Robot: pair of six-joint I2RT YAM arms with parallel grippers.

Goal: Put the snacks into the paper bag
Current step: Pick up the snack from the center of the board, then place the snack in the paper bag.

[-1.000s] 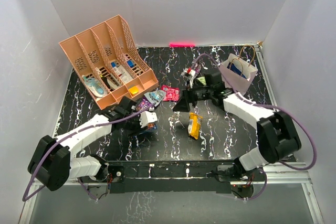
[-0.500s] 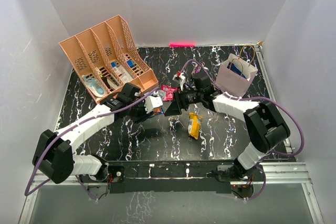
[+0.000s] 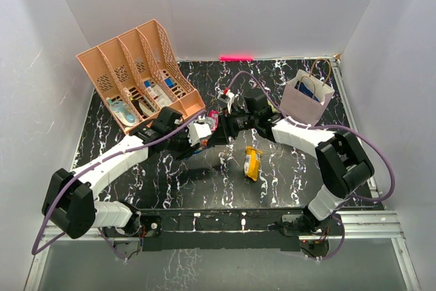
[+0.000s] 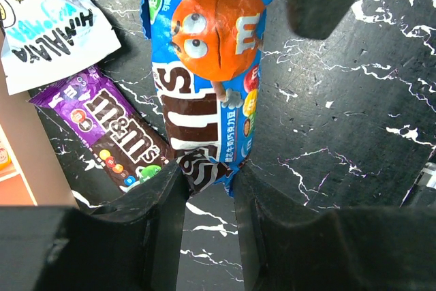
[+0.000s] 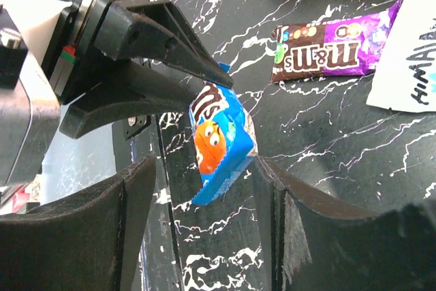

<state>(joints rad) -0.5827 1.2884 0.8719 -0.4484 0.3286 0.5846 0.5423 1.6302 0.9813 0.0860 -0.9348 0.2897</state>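
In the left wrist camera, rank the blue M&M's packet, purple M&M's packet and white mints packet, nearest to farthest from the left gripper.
1. blue M&M's packet, held in the left gripper.
2. purple M&M's packet, beside it, image left.
3. white mints packet, upper left corner.

My left gripper (image 4: 206, 180) pinches the brown end of the blue M&M's packet (image 4: 208, 66), holding it tilted with the orange character face showing. Near it the purple M&M's packet (image 4: 102, 127) and a white mints packet (image 4: 51, 28) lie flat, and a yellow packet (image 3: 252, 161) lies apart at mid-desk (image 3: 286, 168). The pale paper bag (image 3: 304, 103) stands upright at the far right, something blue showing in its open top.
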